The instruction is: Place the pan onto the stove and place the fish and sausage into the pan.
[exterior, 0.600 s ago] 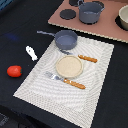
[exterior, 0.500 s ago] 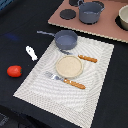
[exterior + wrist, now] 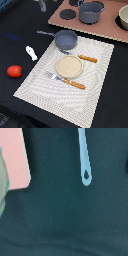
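The grey-blue pan point(image 3: 66, 39) sits at the far edge of the striped placemat, its thin dark handle point(image 3: 45, 33) pointing toward the exterior view's left. The handle end with its small hole shows in the wrist view point(image 3: 86, 163). The pinkish stove point(image 3: 102, 27) lies at the back right; its corner shows in the wrist view point(image 3: 12, 158). The white fish point(image 3: 31, 52) and the red sausage point(image 3: 14, 71) lie on the dark table left of the placemat. A blurred grey shape at the top edge, probably my gripper point(image 3: 42, 5), hangs above the handle. One of its fingers shows.
A larger grey pot point(image 3: 91, 12) and a pale bowl point(image 3: 123, 17) stand on the stove beside a black burner disc point(image 3: 67, 14). A tan plate point(image 3: 69, 66) and two pieces of orange-handled cutlery point(image 3: 75, 83) lie on the placemat point(image 3: 60, 97).
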You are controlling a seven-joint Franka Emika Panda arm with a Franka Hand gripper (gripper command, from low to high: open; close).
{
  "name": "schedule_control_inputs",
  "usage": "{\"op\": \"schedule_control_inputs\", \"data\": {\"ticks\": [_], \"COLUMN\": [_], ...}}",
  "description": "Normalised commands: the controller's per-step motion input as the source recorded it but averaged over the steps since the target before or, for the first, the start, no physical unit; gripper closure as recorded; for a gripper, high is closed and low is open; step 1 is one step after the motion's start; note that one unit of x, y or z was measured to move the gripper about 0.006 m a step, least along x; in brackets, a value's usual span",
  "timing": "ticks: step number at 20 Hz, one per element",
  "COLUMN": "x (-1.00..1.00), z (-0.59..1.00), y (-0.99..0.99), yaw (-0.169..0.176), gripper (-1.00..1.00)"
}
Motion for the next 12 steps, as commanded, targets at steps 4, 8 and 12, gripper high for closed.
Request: {"op": "schedule_control_inputs", "data": {"ticks": [4, 8, 12], "x": [0.4, 0.49, 0.56], "z": [-0.4, -0.29, -0.18], "y": [-0.27, -0.33, -0.29], "yaw": [-0.014, -0.052, -0.077], "gripper": [-1.0, -1.0, -1.0]}}
